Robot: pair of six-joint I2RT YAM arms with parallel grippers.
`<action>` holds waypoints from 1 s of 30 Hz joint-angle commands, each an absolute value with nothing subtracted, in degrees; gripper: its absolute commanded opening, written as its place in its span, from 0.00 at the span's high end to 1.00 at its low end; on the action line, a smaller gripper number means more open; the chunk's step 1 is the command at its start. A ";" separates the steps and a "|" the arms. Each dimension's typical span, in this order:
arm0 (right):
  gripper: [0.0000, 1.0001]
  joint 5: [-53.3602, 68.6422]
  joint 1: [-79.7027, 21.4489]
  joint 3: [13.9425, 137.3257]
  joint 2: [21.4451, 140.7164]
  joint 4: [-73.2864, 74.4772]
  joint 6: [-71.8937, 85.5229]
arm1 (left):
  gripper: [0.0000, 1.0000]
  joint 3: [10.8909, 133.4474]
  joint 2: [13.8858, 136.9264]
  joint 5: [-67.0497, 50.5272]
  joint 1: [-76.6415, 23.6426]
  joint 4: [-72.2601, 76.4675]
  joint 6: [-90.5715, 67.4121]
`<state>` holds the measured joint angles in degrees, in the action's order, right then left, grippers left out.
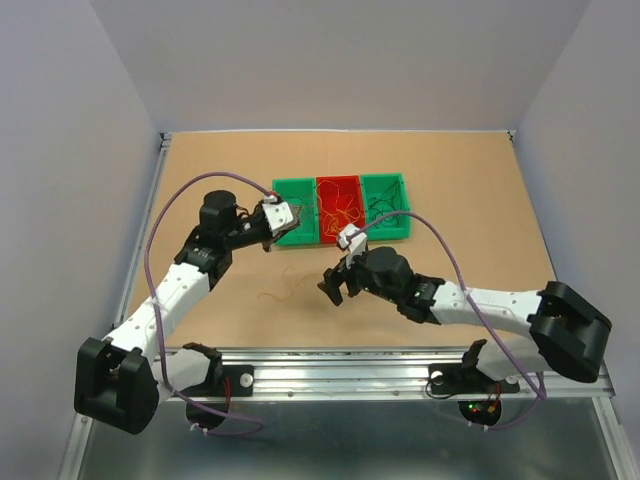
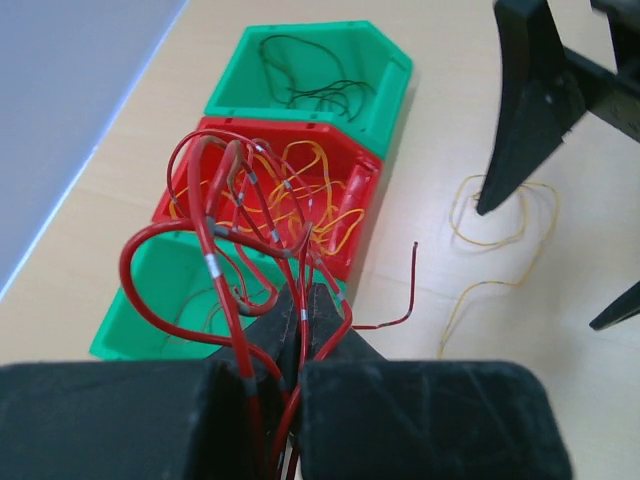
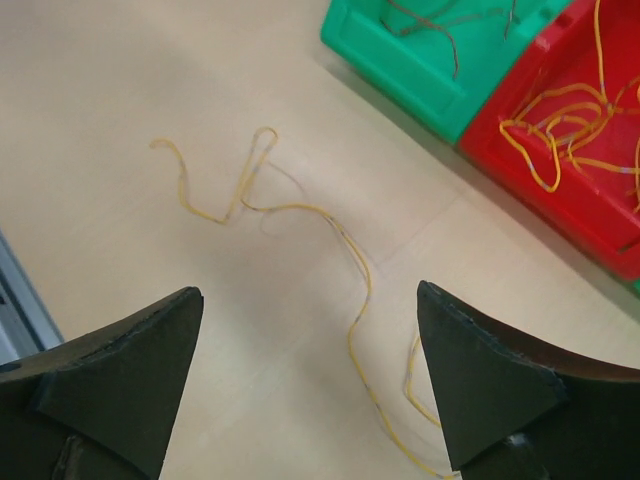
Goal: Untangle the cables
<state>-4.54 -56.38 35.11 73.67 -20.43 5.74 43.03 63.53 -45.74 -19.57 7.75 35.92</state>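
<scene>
My left gripper is shut on a bundle of red cables, whose loops hang over the near green bin; seen from above, the left gripper sits at that bin's front edge. A yellow cable lies loose on the table. My right gripper hovers just above it, jaws wide open and empty; from above, the right gripper is in front of the bins. More yellow cables fill the red bin. Dark cables lie in the far green bin.
Three bins stand side by side at mid-table: green, red, green. Grey walls close off the left, right and back of the tan table. A metal rail runs along the near edge.
</scene>
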 commanded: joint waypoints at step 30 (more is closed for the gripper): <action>0.99 -33.74 -56.78 46.23 82.37 -10.55 15.91 | 1.00 35.68 51.41 -29.64 -14.85 18.19 27.87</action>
